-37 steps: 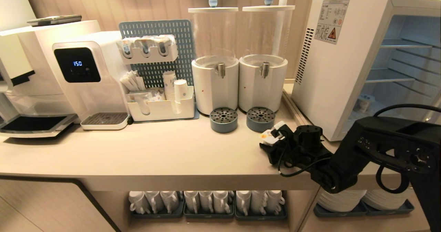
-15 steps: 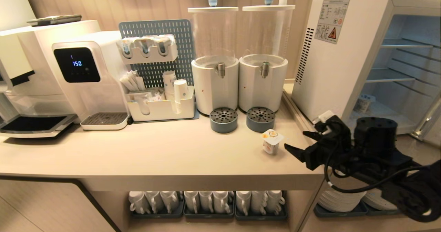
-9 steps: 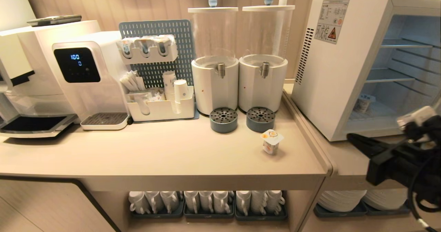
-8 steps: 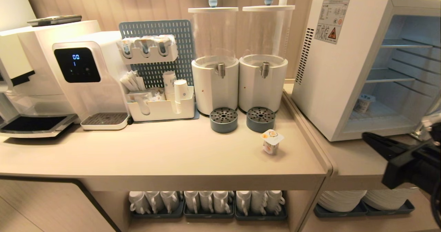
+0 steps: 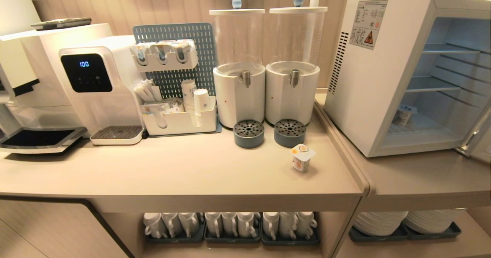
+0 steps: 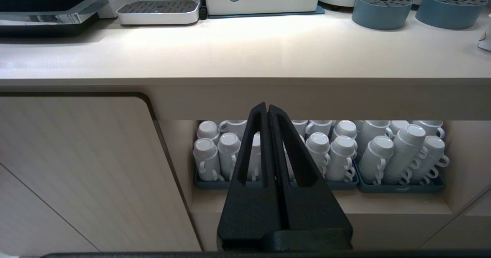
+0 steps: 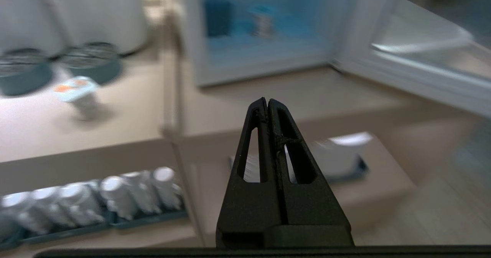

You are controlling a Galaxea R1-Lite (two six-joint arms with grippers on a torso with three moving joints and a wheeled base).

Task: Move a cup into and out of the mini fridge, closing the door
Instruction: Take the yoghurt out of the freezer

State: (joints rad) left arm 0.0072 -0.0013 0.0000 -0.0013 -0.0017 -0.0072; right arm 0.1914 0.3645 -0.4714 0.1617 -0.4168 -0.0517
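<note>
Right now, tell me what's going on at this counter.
Nothing is being handled. A small sealed cup stands on the counter before the drink dispensers; another cup sits inside the mini fridge, whose door hangs open. The right gripper is shut and empty, raised in front of the counter, facing the fridge. The left gripper, also shut, is parked low facing the mug shelf.

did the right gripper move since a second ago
Yes. A second ago it hung in head view beside the cup on the counter; then it swept right past the fridge and out of that view. Now shut, raised before the counter.
</note>
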